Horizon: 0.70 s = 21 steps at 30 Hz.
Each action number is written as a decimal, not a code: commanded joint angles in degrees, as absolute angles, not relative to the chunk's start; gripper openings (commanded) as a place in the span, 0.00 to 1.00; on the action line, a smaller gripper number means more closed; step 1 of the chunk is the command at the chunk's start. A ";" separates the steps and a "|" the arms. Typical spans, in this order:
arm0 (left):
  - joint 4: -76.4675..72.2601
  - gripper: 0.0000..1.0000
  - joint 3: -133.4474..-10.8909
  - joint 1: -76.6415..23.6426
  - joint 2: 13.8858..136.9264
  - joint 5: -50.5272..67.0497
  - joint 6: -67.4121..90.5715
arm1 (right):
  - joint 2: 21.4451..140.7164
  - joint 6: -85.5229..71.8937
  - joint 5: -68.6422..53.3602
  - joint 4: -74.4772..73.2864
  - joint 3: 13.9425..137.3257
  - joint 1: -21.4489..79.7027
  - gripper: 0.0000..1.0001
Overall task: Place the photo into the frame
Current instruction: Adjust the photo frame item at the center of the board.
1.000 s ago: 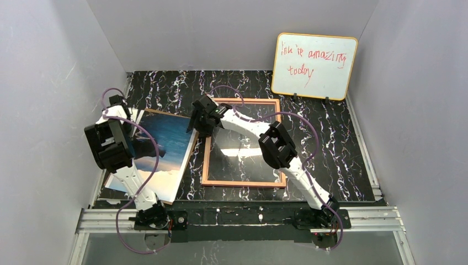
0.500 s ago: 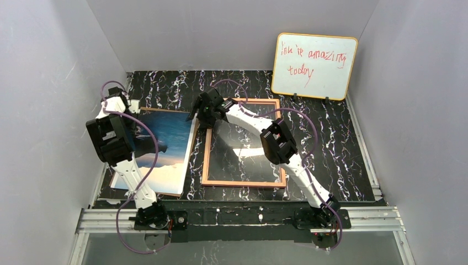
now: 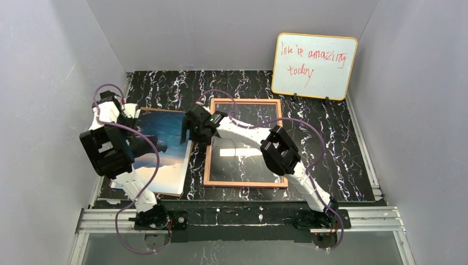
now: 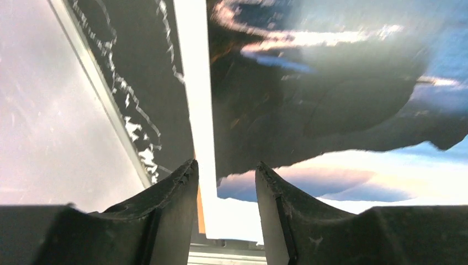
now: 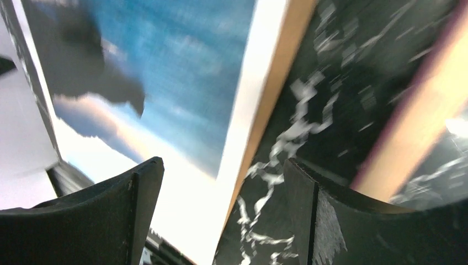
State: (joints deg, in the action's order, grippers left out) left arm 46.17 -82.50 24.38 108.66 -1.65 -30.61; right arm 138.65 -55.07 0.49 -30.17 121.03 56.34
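My right gripper (image 5: 221, 165) has spread wide and swung off the frame's (image 3: 244, 183) corner to hang empty over the right edge of the photo (image 3: 165, 149). My left gripper (image 4: 226, 165) has eased apart, gripping nothing, at the photo's far left corner. The photo lies flat on the backing board just left of the frame, so I judge it is being squared up there. Both arms reach forward, the right bent across the frame.

Your black marbled table (image 3: 336, 138) carries the frame (image 3: 243, 183) mid-table, a board (image 5: 272, 94) under the photo (image 3: 168, 138) by the left edge, and a whiteboard (image 3: 314, 66) at the far right corner.
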 commanded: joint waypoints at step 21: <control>37.74 0.29 -60.08 27.77 103.25 -6.89 -40.01 | 132.26 -66.58 -8.77 -33.53 110.66 67.04 0.68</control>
